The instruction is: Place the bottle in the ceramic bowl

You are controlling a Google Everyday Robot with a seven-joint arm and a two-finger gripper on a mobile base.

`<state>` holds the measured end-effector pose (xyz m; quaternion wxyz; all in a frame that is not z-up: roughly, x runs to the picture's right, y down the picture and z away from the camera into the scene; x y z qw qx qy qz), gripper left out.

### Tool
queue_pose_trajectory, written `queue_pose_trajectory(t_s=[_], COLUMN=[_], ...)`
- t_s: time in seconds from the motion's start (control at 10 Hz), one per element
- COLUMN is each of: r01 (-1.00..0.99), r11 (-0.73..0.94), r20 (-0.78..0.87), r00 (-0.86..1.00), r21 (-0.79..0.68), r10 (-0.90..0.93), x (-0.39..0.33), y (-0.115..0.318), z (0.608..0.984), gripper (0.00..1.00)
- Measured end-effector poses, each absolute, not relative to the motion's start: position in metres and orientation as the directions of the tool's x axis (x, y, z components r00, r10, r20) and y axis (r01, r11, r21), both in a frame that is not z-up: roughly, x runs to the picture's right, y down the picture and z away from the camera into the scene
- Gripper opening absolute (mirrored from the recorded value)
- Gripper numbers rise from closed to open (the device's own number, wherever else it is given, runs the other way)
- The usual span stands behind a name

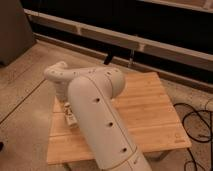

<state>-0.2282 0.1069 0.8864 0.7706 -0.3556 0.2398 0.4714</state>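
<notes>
The tool was over the left part of the wooden tabletop (pixel 150 112), near its left edge, small and pale with tan marks. It was at the end of the white arm (pixel 100 130), which reached in from the bottom of the view, bent at the elbow and came down from above. The tool was closed, but no bottle could be made out at its tip, and the wrist hid most of any contact. The tool's tip was just over the wood, so nothing appeared lifted yet.

The ceramic bowl could not be seen anywhere in this 1 view; the thick arm covered the middle of the tabletop, and the bowl may have lain behind it. The right half of the tabletop showed only bare wood. Black cables (pixel 197 122) lay on the floor to the right, well apart from the work.

The step in hand appeared to be the grasp itself, just completed, with the lift to follow. The next move would call for raising the bottle straight up until it cleared the wood, carrying it over to the bowl, and lowering it inside the rim before letting go. A bottle could swing or slip, so a steady lift would suit it.
</notes>
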Motion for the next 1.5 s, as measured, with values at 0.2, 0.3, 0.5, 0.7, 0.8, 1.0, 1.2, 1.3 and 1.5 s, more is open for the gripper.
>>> queue_pose_trajectory(t_s=[0.2, 0.3, 0.5, 0.7, 0.8, 1.0, 1.2, 1.3, 1.5], r01=[-0.89, -0.877, -0.866, -0.866, -0.865, -0.864, -0.877, -0.888, -0.911], r11=[0.312, 0.337, 0.381, 0.399, 0.4, 0.401, 0.388, 0.37, 0.333], r20=[-0.627, -0.561, -0.455, -0.402, -0.403, -0.41, -0.455, -0.467, -0.484], r00=[0.455, 0.479, 0.496, 0.495, 0.497, 0.499, 0.479, 0.458, 0.411], r21=[-0.333, -0.343, -0.325, -0.303, -0.303, -0.306, -0.283, -0.272, -0.243], r10=[0.632, 0.675, 0.739, 0.77, 0.769, 0.763, 0.751, 0.757, 0.772], x=[-0.237, -0.245, -0.246, -0.241, -0.242, -0.244, -0.229, -0.22, -0.196], y=[0.07, 0.042, -0.006, -0.029, -0.028, -0.025, -0.024, -0.029, -0.042], z=[0.87, 0.849, 0.81, 0.792, 0.792, 0.794, 0.813, 0.822, 0.834], gripper=[0.0, 0.0, 0.0, 0.0, 0.0, 0.0, 0.0, 0.0, 0.0])
